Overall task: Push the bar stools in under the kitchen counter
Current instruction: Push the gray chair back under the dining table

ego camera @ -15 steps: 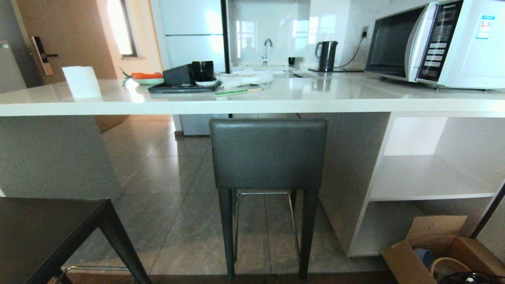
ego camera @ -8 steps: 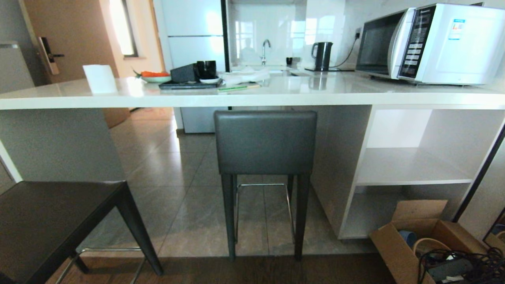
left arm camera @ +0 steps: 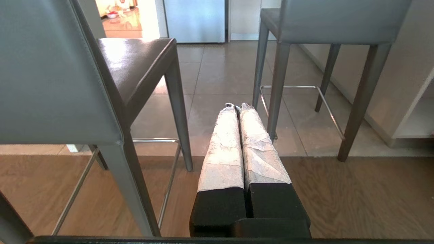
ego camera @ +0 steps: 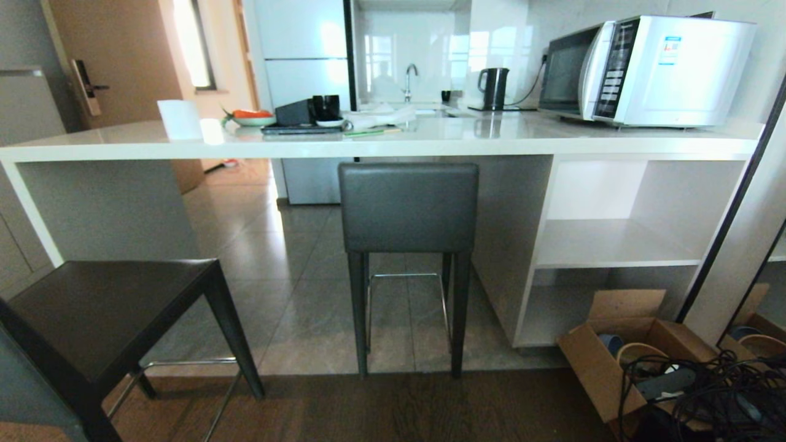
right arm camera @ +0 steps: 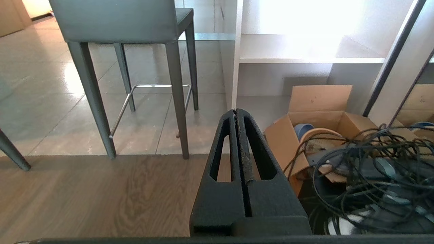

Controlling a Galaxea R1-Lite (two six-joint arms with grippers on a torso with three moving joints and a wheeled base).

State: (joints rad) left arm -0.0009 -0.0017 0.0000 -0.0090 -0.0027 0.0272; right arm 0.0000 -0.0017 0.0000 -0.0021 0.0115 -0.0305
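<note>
One of the bar stools (ego camera: 408,209) stands at the middle of the kitchen counter (ego camera: 123,150), its grey backrest just below the white slab's front edge. The other stool (ego camera: 110,304) stands out from the counter at the near left, its dark seat in the open. Neither arm shows in the head view. In the left wrist view my left gripper (left arm camera: 237,106) is shut and empty, low over the floor between the near stool (left arm camera: 54,84) and the far one (left arm camera: 339,20). My right gripper (right arm camera: 236,111) is shut and empty, to the right of the middle stool (right arm camera: 112,20).
A microwave (ego camera: 651,70), a kettle (ego camera: 493,88), a tray with cups (ego camera: 301,126) and a paper roll (ego camera: 179,120) stand on the counter. White shelf cubbies (ego camera: 614,245) fill its right end. A cardboard box (ego camera: 614,362) and tangled cables (ego camera: 706,393) lie on the floor at the right.
The whole head view has drawn back from the counter, so more of the near left stool and the floor at the right shows. The stools themselves have not moved.
</note>
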